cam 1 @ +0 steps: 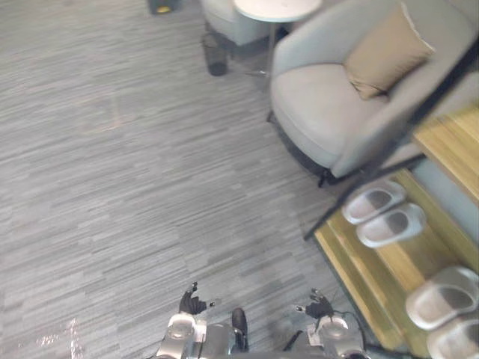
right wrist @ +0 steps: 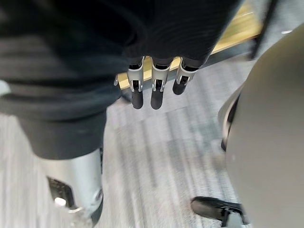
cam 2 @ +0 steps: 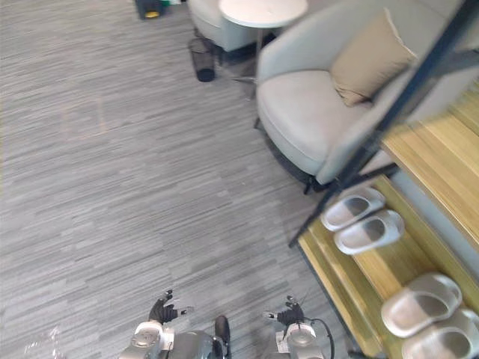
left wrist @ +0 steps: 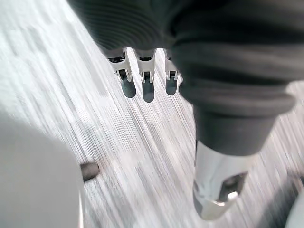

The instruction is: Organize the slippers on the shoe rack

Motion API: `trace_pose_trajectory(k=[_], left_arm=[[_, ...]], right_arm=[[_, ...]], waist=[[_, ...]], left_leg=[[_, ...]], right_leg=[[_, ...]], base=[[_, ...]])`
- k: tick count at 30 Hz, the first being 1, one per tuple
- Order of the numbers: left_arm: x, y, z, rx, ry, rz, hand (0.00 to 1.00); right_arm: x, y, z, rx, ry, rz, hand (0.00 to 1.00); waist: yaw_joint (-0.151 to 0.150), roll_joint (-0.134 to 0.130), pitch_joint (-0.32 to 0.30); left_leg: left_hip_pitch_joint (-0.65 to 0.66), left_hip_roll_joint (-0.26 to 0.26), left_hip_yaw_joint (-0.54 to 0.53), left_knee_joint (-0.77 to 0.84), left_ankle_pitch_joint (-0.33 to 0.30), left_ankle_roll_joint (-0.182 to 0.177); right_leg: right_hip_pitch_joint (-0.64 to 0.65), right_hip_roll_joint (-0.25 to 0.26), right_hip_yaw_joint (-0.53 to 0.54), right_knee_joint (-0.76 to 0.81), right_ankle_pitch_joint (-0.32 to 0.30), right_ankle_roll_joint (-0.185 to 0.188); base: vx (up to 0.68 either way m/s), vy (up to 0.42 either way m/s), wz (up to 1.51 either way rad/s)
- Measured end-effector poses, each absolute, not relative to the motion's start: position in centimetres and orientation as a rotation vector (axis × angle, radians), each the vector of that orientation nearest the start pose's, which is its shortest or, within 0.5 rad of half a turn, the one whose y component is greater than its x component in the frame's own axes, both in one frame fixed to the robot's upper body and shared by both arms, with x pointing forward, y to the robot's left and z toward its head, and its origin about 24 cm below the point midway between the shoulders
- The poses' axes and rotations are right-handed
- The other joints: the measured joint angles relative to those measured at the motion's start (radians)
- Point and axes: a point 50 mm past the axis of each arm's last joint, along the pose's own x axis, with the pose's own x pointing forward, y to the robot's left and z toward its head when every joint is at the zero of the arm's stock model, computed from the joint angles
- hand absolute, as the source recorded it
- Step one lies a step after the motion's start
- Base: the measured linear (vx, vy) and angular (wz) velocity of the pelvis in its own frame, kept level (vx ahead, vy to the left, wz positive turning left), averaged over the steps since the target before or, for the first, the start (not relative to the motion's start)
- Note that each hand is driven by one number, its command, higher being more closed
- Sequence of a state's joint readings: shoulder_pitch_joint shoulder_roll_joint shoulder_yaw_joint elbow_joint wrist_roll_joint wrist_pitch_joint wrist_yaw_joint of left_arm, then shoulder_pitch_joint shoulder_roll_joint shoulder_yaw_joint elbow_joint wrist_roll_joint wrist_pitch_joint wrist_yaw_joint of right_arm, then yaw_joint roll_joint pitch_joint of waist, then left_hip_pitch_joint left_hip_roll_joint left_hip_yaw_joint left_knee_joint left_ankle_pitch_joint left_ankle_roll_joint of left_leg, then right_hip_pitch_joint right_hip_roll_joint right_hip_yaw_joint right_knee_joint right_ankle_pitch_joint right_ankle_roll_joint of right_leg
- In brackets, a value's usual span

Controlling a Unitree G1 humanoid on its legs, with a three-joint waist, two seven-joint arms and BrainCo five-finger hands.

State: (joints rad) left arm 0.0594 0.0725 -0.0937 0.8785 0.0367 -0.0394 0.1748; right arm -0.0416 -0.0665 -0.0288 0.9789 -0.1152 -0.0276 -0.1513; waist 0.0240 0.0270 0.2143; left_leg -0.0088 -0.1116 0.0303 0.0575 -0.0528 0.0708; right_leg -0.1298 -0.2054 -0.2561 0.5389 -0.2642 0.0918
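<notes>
Left hand (cam 1: 193,302) and right hand (cam 1: 319,306): both hang low over the grey floor (cam 1: 112,187), fingers straight and relaxed, nothing held.

Task items: one pair of grey slippers (cam 1: 373,200) sits side by side on the wooden shoe rack (cam 1: 364,278), lower shelf, near the armchair (cam 1: 322,112). A second pair (cam 1: 443,297) lies further along that shelf.

Recommendation: only the left hand is well apart from the rack, so the robot should face it squarely and close in before reaching.
</notes>
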Motion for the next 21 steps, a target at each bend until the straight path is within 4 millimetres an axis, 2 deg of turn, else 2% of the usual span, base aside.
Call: trace_pose_trajectory(k=[2,3,5,6,8,9,10,11,12,13,14,15,16,17,18,19,20,21], left_arm=[[13.9,17.3,-14.0,0.214,0.891,0.102,0.0],[13.7,17.4,-14.1,0.218,0.897,0.102,0.0],[13.5,17.8,-14.2,0.218,0.908,0.117,0.0],[13.4,18.0,-14.3,0.211,0.913,0.129,0.0],[13.2,17.7,-14.3,0.188,0.917,0.14,0.0],[13.3,17.8,-14.3,0.182,0.915,0.149,0.0],[13.5,17.9,-14.2,0.172,0.909,0.163,0.0],[13.7,18.1,-14.0,0.152,0.896,0.185,0.0],[13.9,18.2,-13.9,0.133,0.885,0.202,0.0],[14.0,18.2,-13.8,0.126,0.875,0.209,0.0],[14.1,18.3,-13.7,0.127,0.869,0.209,0.0],[14.4,18.3,-13.6,0.124,0.86,0.213,0.0],[14.5,18.4,-13.5,0.124,0.855,0.216,0.0],[14.7,18.4,-13.5,0.125,0.85,0.216,0.0],[14.7,18.3,-13.5,0.118,0.849,0.217,0.0],[15.1,18.5,-13.3,0.119,0.839,0.223,0.0],[15.2,18.8,-13.2,0.124,0.833,0.232,0.0],[15.3,19.6,-13.0,0.116,0.826,0.263,0.0]], right_arm=[[16.0,-18.1,-13.8,-0.22,0.899,-0.132,0.0],[15.9,-18.0,-13.9,-0.217,0.902,-0.132,0.0],[15.7,-17.8,-14.1,-0.21,0.917,-0.131,0.0],[15.8,-17.8,-14.1,-0.208,0.92,-0.133,0.0],[16.3,-17.7,-13.9,-0.208,0.906,-0.131,0.0],[16.5,-17.6,-13.8,-0.205,0.901,-0.129,0.0],[16.3,-17.4,-13.9,-0.2,0.907,-0.129,0.0],[16.0,-17.4,-14.0,-0.203,0.913,-0.128,0.0],[15.9,-17.5,-14.1,-0.207,0.918,-0.129,0.0],[15.7,-17.6,-14.1,-0.21,0.923,-0.134,0.0],[15.8,-17.7,-14.1,-0.211,0.921,-0.141,0.0],[16.1,-17.8,-14.0,-0.209,0.913,-0.145,0.0],[16.2,-17.8,-13.9,-0.204,0.908,-0.149,0.0],[16.4,-17.9,-13.8,-0.193,0.906,-0.16,0.0],[16.3,-18.2,-13.8,-0.198,0.909,-0.163,0.0],[16.3,-18.2,-13.8,-0.199,0.912,-0.167,0.0],[16.6,-17.8,-13.8,-0.193,0.906,-0.156,0.0],[17.0,-17.1,-13.6,-0.18,0.895,-0.148,0.0]], waist=[[-0.003,-0.004,-0.002],[-0.004,-0.011,-0.006],[-0.006,-0.029,-0.018],[-0.005,-0.022,-0.021],[0.004,0.0,-0.034],[0.005,0.008,-0.031],[0.005,0.006,-0.026],[0.008,0.005,-0.021],[0.014,0.005,-0.016],[0.025,0.007,-0.013],[0.031,-0.001,-0.01],[0.033,-0.003,-0.008],[0.034,-0.007,-0.006],[0.034,-0.008,-0.005],[0.035,-0.003,-0.005],[0.042,-0.014,-0.001],[0.045,-0.039,-0.002],[0.065,-0.063,0.002]], left_leg=[[0.007,-0.008,-0.056,-0.015,0.016,-0.009],[0.01,-0.016,-0.083,-0.017,0.02,-0.013],[0.007,-0.035,-0.123,0.004,0.006,-0.032],[0.001,-0.029,-0.13,0.024,-0.004,-0.047],[-0.064,0.001,-0.131,0.15,-0.084,-0.063],[-0.091,0.013,-0.113,0.221,-0.118,-0.097],[-0.146,0.034,-0.052,0.356,-0.15,-0.142],[-0.196,0.071,0.032,0.493,-0.167,-0.165],[-0.227,0.119,0.114,0.589,-0.186,-0.151],[-0.247,0.183,0.203,0.669,-0.21,-0.117],[-0.265,0.222,0.241,0.689,-0.226,-0.092],[-0.288,0.241,0.249,0.67,-0.231,-0.089],[-0.306,0.248,0.25,0.628,-0.23,-0.088],[-0.324,0.252,0.247,0.508,-0.197,-0.085],[-0.326,0.253,0.239,0.387,-0.103,-0.09],[-0.31,0.222,0.25,0.371,-0.083,-0.071],[-0.303,0.189,0.254,0.34,-0.079,-0.064],[-0.306,0.163,0.257,0.333,-0.087,-0.053]], right_leg=[[-0.013,0.026,0.035,-0.071,0.01,-0.015],[-0.011,0.024,0.02,-0.121,0.031,-0.032],[0.002,0.019,0.007,-0.197,0.071,-0.044],[0.019,0.023,-0.011,-0.216,0.071,-0.045],[0.044,0.058,-0.046,-0.267,0.07,-0.052],[0.065,0.069,-0.058,-0.286,0.071,-0.059],[0.098,0.078,-0.079,-0.306,0.066,-0.07],[0.136,0.089,-0.1,-0.324,0.062,-0.077],[0.17,0.1,-0.111,-0.336,0.059,-0.082],[0.207,0.106,-0.124,-0.347,0.053,-0.083],[0.234,0.105,-0.133,-0.361,0.05,-0.08],[0.253,0.096,-0.143,-0.375,0.049,-0.071],[0.261,0.082,-0.152,-0.383,0.047,-0.053],[0.273,0.063,-0.169,-0.387,0.036,-0.023],[0.284,0.051,-0.178,-0.382,0.02,0.012],[0.296,0.031,-0.177,-0.38,0.008,0.034],[0.291,0.016,-0.167,-0.399,0.014,0.031],[0.293,0.015,-0.166,-0.437,0.041,0.028]], base=[[0.06,-0.079,0.99],[0.08,-0.146,0.95],[0.11,-0.167,0.63],[0.12,-0.16,0.37],[0.13,-0.135,0.16],[0.12,-0.083,0.26],[0.12,-0.06,0.38],[0.13,-0.048,0.41],[0.17,-0.02,0.31],[0.21,0.018,0.27],[0.23,0.045,0.27],[0.24,0.107,0.26],[0.25,0.17,0.35],[0.32,0.266,0.41],[0.29,0.258,0.53],[0.33,0.253,0.48],[0.32,0.183,0.4],[0.3,0.141,0.26]])
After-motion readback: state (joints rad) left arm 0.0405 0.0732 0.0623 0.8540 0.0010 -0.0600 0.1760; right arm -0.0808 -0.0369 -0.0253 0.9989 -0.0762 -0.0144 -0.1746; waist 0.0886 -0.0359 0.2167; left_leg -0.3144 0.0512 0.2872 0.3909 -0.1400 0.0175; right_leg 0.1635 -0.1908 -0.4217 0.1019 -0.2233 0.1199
